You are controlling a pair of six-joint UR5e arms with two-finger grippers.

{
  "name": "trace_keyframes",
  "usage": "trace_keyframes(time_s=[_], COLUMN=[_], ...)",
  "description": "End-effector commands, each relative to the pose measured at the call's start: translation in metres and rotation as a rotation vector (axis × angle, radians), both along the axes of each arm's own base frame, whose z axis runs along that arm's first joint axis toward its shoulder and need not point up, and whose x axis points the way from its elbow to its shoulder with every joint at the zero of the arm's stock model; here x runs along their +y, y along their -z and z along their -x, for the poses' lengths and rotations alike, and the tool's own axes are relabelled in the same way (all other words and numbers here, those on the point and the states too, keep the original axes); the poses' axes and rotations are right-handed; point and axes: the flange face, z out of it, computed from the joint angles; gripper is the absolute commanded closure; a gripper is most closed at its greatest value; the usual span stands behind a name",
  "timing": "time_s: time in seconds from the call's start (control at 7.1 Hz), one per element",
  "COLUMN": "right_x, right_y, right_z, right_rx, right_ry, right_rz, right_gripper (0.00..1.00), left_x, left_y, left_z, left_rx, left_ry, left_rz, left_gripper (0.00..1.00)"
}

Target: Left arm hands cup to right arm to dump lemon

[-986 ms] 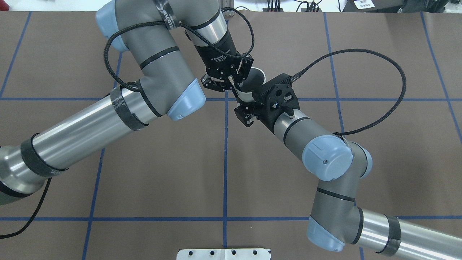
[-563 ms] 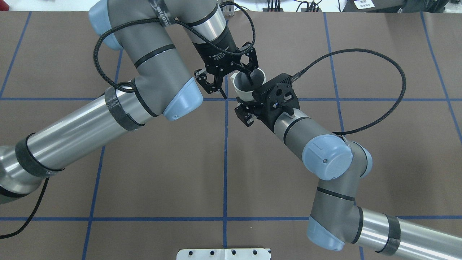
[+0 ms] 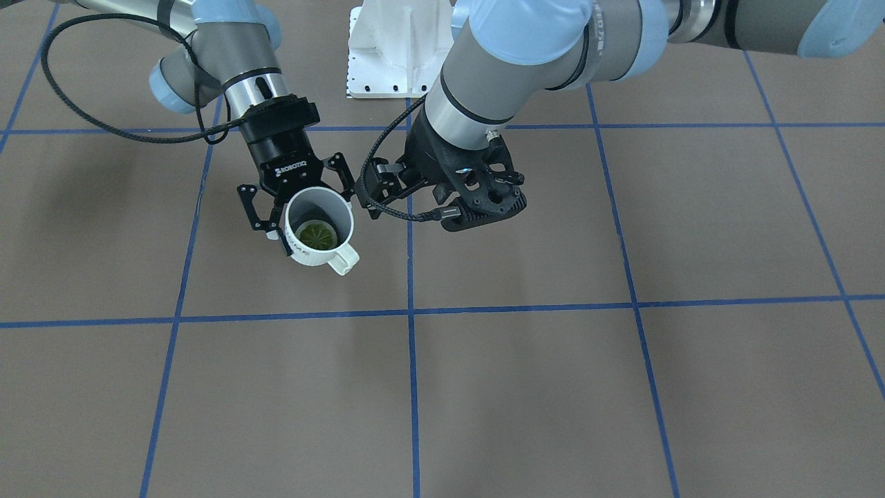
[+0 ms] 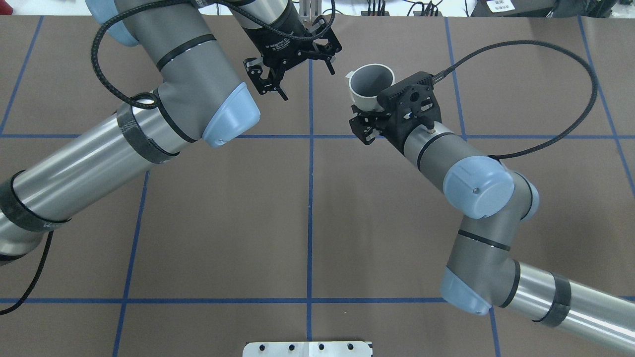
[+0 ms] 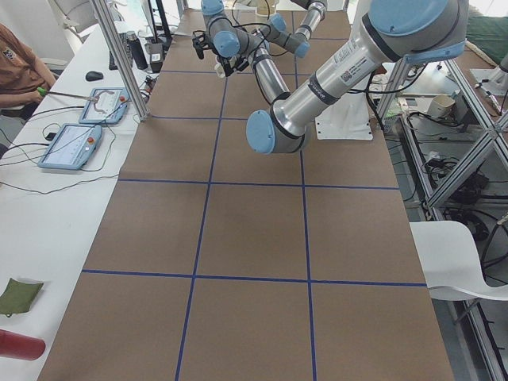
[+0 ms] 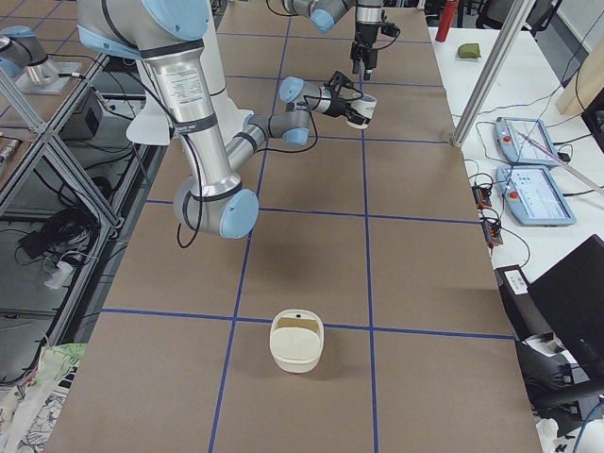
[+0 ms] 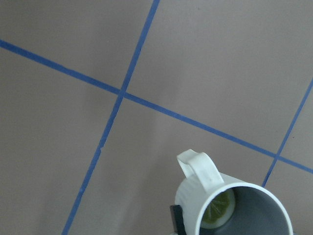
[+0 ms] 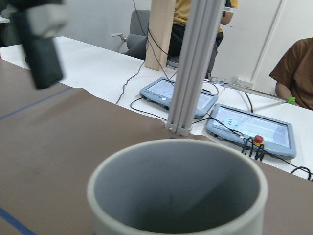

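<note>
Since the earlier frame, the black left gripper (image 4: 307, 83) has released and backed away, jaws spread. I see the right ROBOTIQ gripper (image 3: 303, 207) clamping the cream-white HOME mug (image 3: 312, 257) off the brown table (image 3: 553, 387); the dull yellow-green lemon lump (image 3: 318, 235) sits inside, hidden from overhead.

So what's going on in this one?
The hand-over looks done: the right arm holds the cup in its shut jaws above the table, roughly upright. The lemon sits inside, not yet dumped. The left arm is apart from the cup, its jaws open and empty.
</note>
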Motion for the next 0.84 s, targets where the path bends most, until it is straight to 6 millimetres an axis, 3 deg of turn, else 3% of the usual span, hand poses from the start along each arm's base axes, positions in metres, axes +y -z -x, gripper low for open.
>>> trace_keyframes(time_s=[0.0,0.14,0.42,0.7], right_x=[-0.012,0.002,0.05,0.095], right_y=[-0.044,-0.053,-0.076,-0.144], right_z=[-0.071,-0.112,-0.183,-0.237], right_rx=[0.034,0.028,0.012,-0.071], right_ry=[-0.04,-0.038,-0.037,-0.026], right_rz=[0.036,0.045,0.054,0.056], right_gripper=[0.86,0.85,0.86,0.86], left_x=[-0.011,-0.014,-0.016,-0.016], left_y=[-0.028,-0.045,-0.052,-0.055], left_z=[0.001,0.0,0.0,0.0], left_rx=[-0.067,-0.091,-0.11,-0.113], left_ry=[0.009,0.008,0.008,0.008], left_rz=[-0.107,-0.116,-0.15,-0.149], left_gripper=[0.0,0.0,0.0,0.0])
